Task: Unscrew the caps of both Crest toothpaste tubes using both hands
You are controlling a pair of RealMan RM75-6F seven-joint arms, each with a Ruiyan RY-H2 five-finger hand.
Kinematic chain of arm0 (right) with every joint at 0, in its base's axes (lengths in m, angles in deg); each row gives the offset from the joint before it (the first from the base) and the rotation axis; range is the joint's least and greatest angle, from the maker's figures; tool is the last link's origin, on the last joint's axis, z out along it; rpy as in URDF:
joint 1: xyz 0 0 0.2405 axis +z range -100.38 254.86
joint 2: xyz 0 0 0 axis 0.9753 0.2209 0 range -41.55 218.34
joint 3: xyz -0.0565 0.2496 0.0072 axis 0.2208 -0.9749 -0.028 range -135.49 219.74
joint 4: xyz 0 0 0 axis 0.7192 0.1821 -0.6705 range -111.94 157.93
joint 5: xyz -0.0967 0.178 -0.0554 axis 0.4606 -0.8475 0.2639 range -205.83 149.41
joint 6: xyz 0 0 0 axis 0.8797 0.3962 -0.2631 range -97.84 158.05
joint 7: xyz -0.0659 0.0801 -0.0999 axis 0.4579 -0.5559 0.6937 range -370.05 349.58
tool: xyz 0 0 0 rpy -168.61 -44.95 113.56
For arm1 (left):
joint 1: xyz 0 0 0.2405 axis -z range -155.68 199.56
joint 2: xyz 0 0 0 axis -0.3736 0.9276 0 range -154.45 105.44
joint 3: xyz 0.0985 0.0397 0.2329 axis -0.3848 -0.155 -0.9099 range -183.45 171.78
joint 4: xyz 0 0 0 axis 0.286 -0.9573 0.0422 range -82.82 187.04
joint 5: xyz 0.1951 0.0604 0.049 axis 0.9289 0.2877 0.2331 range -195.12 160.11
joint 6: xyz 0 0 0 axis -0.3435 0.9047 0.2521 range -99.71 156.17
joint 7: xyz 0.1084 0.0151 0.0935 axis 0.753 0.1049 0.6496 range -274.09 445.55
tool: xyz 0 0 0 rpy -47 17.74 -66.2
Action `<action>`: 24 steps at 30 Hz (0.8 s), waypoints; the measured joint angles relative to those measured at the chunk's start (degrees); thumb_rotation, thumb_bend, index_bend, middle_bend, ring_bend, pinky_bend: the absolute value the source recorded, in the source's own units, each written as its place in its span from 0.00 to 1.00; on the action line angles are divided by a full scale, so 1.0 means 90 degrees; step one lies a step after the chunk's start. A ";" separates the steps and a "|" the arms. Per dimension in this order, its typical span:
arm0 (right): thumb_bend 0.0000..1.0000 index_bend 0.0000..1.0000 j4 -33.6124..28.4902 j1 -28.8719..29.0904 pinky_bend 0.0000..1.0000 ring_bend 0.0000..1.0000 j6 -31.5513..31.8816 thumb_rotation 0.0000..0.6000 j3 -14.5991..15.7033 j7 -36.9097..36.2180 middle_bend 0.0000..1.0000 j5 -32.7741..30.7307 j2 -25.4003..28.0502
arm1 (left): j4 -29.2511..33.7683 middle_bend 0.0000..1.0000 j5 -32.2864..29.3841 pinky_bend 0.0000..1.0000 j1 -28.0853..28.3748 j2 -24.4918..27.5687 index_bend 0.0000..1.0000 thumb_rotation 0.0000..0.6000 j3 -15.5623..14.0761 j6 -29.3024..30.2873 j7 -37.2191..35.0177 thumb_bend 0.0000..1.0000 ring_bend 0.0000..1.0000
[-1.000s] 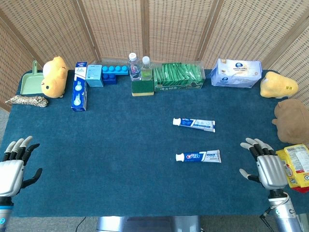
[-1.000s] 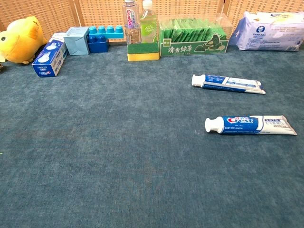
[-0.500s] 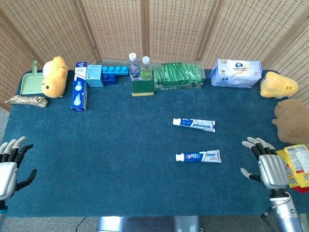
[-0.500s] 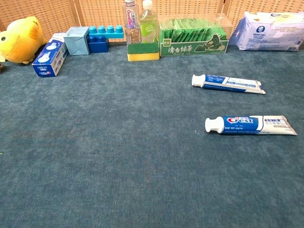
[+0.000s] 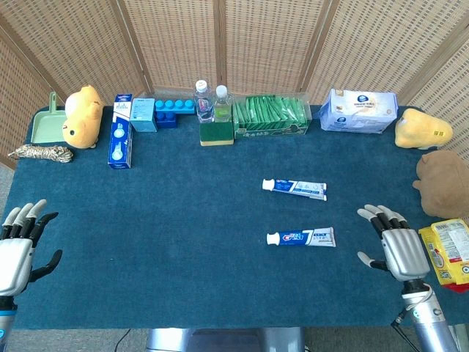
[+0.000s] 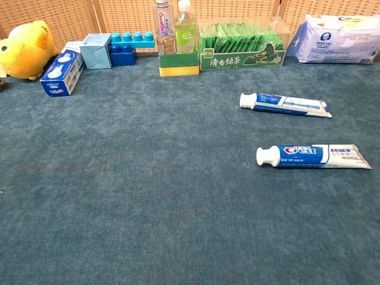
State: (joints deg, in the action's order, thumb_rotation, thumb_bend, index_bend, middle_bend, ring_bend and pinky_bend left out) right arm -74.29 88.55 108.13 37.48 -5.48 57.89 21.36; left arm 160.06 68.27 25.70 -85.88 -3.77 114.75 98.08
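Two Crest toothpaste tubes lie flat on the blue cloth, white caps pointing left. The far tube (image 5: pixel 294 188) (image 6: pixel 285 103) sits right of centre; the near tube (image 5: pixel 302 237) (image 6: pixel 313 156) lies below it. Both caps are on. My right hand (image 5: pixel 392 244) hovers open at the table's right side, about a hand's width right of the near tube. Far away at the front left corner, my left hand (image 5: pixel 20 249) is open, fingers spread and empty. Neither hand appears in the chest view.
Along the back edge stand a light bulb box (image 5: pixel 121 141), blue blocks (image 5: pixel 167 112), two bottles (image 5: pixel 212 100) behind a sponge, a green tea box (image 5: pixel 270 117) and a tissue pack (image 5: pixel 359 111). Plush toys (image 5: pixel 80 116) (image 5: pixel 423 130) and a snack bag (image 5: pixel 450 254) flank the sides.
My right hand has shifted slightly left and forward toward the near tube. My left hand dipped toward the edge, then came back up a little. The tubes have not moved.
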 measured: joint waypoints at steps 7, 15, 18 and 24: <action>0.22 0.24 -0.0232 0.0440 0.21 0.14 -0.0697 1.00 -0.0071 0.0611 0.19 -0.0227 -0.0187 | 0.0046 0.05 -0.0086 0.03 0.0348 0.0009 0.19 1.00 0.0226 -0.0336 0.0154 0.29 0.02; 0.24 0.31 -0.0324 0.0940 0.21 0.14 -0.1311 1.00 -0.0236 0.1315 0.19 -0.0835 -0.0816 | -0.0018 0.05 -0.0263 0.03 0.0616 -0.0115 0.19 1.00 0.0319 -0.0689 0.0160 0.29 0.02; 0.24 0.33 -0.0274 0.1098 0.21 0.14 -0.1470 1.00 -0.0294 0.1605 0.19 -0.1087 -0.1020 | -0.0078 0.05 -0.0325 0.03 0.0706 -0.0169 0.19 1.00 0.0363 -0.0770 0.0179 0.29 0.02; 0.24 0.34 -0.0053 0.1366 0.21 0.14 -0.1704 1.00 -0.0373 0.2089 0.19 -0.1582 -0.1366 | -0.0161 0.05 -0.0407 0.03 0.0816 -0.0224 0.19 1.00 0.0401 -0.0869 0.0184 0.29 0.02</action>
State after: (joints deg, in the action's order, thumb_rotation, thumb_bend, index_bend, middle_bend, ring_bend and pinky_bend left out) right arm -74.77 100.84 92.79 34.13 13.32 43.65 9.06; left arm 158.61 64.61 33.05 -87.90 -0.16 106.93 99.73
